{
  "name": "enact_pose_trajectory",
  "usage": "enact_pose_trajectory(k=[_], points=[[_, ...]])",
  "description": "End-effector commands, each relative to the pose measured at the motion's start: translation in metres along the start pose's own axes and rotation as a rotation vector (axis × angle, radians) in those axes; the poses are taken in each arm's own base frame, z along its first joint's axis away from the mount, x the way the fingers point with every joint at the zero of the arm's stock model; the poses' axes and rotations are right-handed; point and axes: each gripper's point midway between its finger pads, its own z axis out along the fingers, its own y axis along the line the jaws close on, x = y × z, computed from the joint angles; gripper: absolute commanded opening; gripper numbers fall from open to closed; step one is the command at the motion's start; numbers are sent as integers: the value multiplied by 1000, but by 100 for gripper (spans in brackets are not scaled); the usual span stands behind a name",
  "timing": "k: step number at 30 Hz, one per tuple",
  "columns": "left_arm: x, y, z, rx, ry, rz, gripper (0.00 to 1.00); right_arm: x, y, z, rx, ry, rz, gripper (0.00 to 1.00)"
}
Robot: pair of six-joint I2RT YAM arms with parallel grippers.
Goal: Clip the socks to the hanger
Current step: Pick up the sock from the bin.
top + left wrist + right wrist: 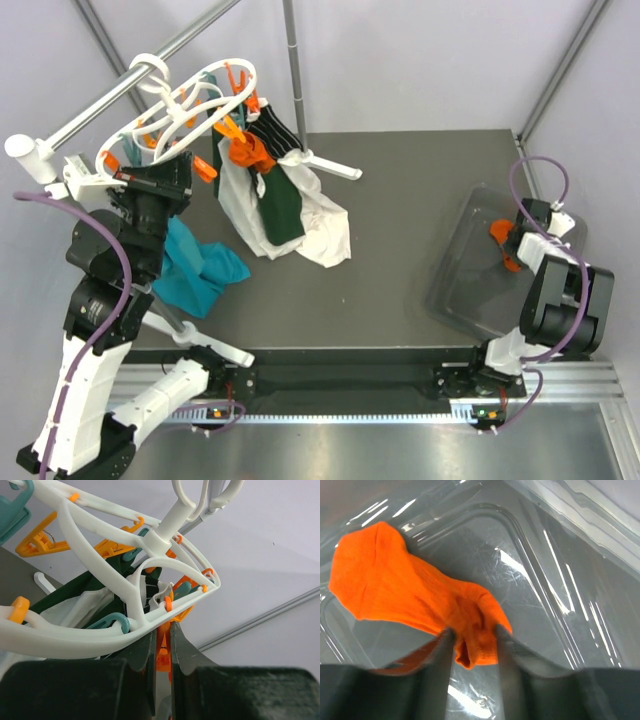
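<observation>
Nearest on the right side, the right end effector (474, 632) reaches down into a clear tray (470, 295) that sits on the right part of the table (400, 200). Its two fingers are drawn in narrow and are closing around one end of an orange sock (395, 590), while the rest of that sock lies spread on the tray's bottom. Across on the left, a teal cloth (205, 268) shows near the table's near left edge, partly hidden by the left arm; whether it hangs or lies flat I cannot tell. A little farther back, the left end effector (162, 642) is raised up to the hanger (75, 641), its fingers nearly together and squeezing an orange clip (162, 657) that dangles just under the white ring. Beyond it, a white cloth (325, 235) and a dark-green cloth (280, 210) hang from the hanger with their lower ends reaching the table. Above them a second orange sock (248, 150) and a striped sock (275, 135) sit side by side up among the clips. Farthest back, the hanger's hook loops over a grey metal rail (110, 95) running diagonally across the upper left.
</observation>
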Motion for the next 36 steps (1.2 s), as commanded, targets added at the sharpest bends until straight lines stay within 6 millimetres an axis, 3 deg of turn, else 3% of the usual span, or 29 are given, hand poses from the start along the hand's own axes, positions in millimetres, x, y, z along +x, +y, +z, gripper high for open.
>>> enact_pose_trajectory(k=[1,2,3,6,10,12,19,25,27,28,29,30,32,33,36], points=[[33,11,1,-12,125,30,0,-17,9,-7,-48,-62,62,33],[33,11,1,-12,127,28,0,-19,8,-10,-51,-69,62,28],[33,10,1,-12,127,26,0,-20,9,-13,-61,-71,55,16],[34,11,0,-14,128,21,0,-29,20,-32,-143,-82,19,0],[35,12,0,-18,134,16,0,-42,41,-81,-339,-121,-41,0],[34,11,-1,-16,133,12,0,-36,54,-105,-470,-101,-75,0],[36,11,0,-13,138,3,0,-32,88,-236,-1015,-207,-184,0],[38,10,-1,-8,143,-10,0,-3,116,-348,-1529,-180,-278,0],[38,9,-2,-5,146,-17,0,8,124,-371,-1601,-151,-305,0],[39,9,-1,-2,152,-18,0,25,132,-397,-1692,-126,-360,0],[38,7,-2,3,151,-23,0,29,136,-412,-1727,-125,-378,0],[39,7,-1,3,153,-24,0,46,143,-431,-1777,-90,-410,0],[40,7,-2,2,158,-25,0,55,148,-455,-1843,-88,-428,0],[40,7,-2,2,158,-25,0,69,152,-469,-1883,-55,-449,0],[41,8,-2,-4,161,-25,0,83,161,-483,-1888,-42,-495,0]])
